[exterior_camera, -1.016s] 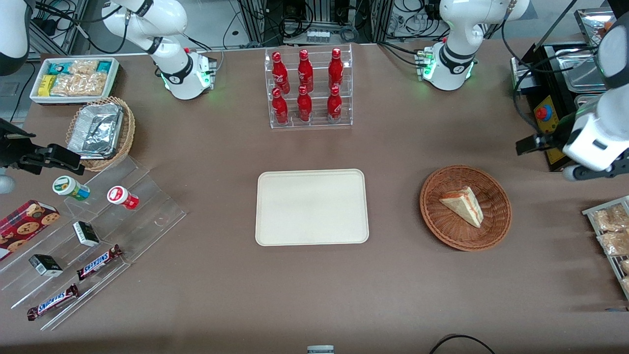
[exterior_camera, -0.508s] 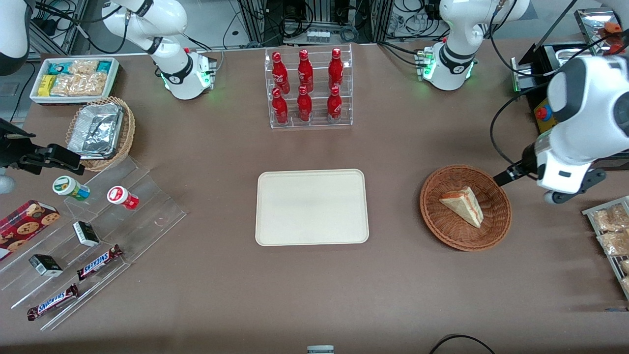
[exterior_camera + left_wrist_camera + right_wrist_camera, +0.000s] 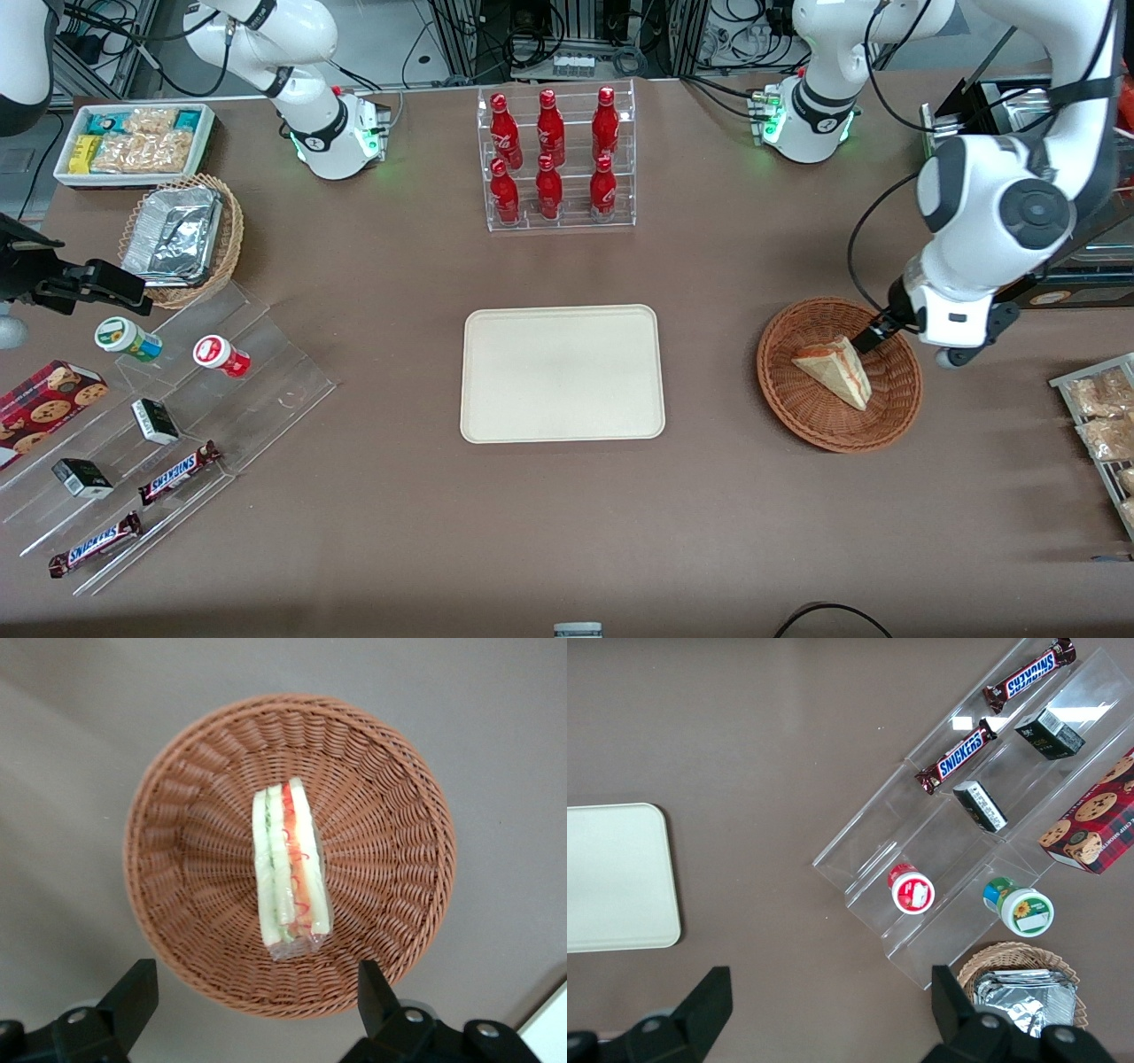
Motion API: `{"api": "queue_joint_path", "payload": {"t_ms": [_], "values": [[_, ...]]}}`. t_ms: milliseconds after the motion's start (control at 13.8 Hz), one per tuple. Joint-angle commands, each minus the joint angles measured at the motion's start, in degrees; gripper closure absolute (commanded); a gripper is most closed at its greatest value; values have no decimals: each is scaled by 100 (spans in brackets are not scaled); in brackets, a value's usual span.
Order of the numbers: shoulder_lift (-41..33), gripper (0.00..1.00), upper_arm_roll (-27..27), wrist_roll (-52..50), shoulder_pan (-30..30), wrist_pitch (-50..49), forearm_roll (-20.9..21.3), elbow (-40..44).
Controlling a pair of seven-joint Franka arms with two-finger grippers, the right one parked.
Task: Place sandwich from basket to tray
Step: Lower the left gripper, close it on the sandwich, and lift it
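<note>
- Having swung in from the working arm's end of the table, gripper (image 3: pixel 873 338) now hanging over the basket (image 3: pixel 799 409), just beside the sandwich (image 3: pixel 833 369).
- Fingers (image 3: pixel 133 992) standing wide apart, holding nothing.
- Sandwich lying in the basket, filling edge upward.
- Tray (image 3: pixel 562 373) sitting bare, well apart from the basket.

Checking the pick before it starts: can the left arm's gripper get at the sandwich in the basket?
Probably yes. The gripper hangs open above the basket, the sandwich lies uncovered and alone there.
</note>
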Motion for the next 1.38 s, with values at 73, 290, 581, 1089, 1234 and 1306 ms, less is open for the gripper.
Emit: {"api": "queue_joint_path", "payload": {"t_ms": [73,290,581,1089,1234,1306], "values": [[-62,1,-7,-130,-40,713,-65,-503],[131,1,-7,-183,-40,1399,-65,-759],[421,1,-7,-192,-40,1970,-56,-925],[852,3,1,-209,-40,2763,-56,-1128],[861,39,2,-349,-40,2781,-56,-1093],[861,53,2,-481,-32,2781,-65,-1058]]}}
